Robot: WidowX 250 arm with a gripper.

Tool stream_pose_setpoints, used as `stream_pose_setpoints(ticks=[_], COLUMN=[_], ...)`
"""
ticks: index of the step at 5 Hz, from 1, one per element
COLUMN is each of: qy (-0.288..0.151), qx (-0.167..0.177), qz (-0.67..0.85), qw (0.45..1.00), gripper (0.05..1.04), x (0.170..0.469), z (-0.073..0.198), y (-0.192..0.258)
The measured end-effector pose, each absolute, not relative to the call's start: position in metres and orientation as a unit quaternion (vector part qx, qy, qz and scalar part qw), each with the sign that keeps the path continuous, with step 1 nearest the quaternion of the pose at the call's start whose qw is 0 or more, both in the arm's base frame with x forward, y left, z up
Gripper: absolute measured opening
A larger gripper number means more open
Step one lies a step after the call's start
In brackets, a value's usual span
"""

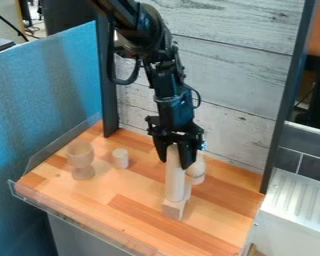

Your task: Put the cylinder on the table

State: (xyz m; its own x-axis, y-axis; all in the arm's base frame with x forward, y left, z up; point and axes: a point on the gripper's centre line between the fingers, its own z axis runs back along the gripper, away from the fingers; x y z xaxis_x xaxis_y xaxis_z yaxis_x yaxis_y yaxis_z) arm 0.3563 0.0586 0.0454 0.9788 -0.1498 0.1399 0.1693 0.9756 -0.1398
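Above the wooden table [112, 187], just right of its middle as I look at it, a black robot gripper [175, 164] points downward on an arm that enters from the top of the view. Its jaws are closed around the upper part of a tall, pale wooden cylinder [174, 181], one on each side. The cylinder is upright, leaning very slightly, with its lower end at the top of a wooden block [173, 210]; whether it bears on the block, I cannot tell. Just behind and to the right is a rounded wooden piece [197, 170], partly hidden by the gripper.

Toward the left of the table stands a wooden goblet [80, 156], upright. Between it and the cylinder is a short, pale peg [120, 158], also upright, nearer the goblet. A wall of whitewashed planks [233, 75] rises behind the table, a blue panel [46, 100] stands at the left, and a ridged white surface [299, 195] lies at the right.
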Motion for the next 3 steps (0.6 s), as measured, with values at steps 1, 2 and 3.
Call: stream_pose_setpoints(ticks=[1, 2, 3], qy=[-0.066, -0.072, -0.092], qx=[-0.074, -0.073, -0.065], qz=[-0.065, -0.036, -0.014], qw=[0.993, 0.994, 0.994], gripper=[0.619, 0.619, 0.619], x=[0.371, 0.387, 0.4], z=[0.045, 0.049, 0.056], y=[0.064, 0.076, 0.092])
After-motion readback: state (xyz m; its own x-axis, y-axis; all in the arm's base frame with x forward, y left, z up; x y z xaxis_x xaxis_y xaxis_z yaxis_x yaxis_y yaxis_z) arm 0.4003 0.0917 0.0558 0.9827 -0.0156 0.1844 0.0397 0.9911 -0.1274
